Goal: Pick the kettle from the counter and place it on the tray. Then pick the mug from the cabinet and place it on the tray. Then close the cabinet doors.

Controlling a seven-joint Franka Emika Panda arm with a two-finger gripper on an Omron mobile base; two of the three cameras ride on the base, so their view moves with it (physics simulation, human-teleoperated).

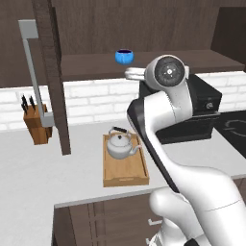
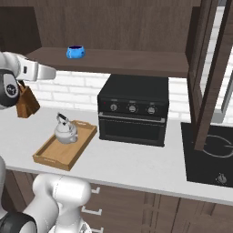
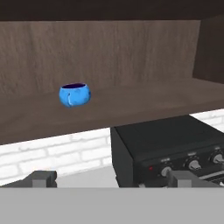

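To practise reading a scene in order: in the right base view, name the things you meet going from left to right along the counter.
Knife block → tray with the kettle on it → black oven → black cooktop.

My arm [image 1: 163,129] was glossy white, built of rounded segments with dark bands at the joints. A round dark cap with a ring of small screws sat at the upper right of the left base view. My fingertips [image 3: 41,178] were small grey blocks.
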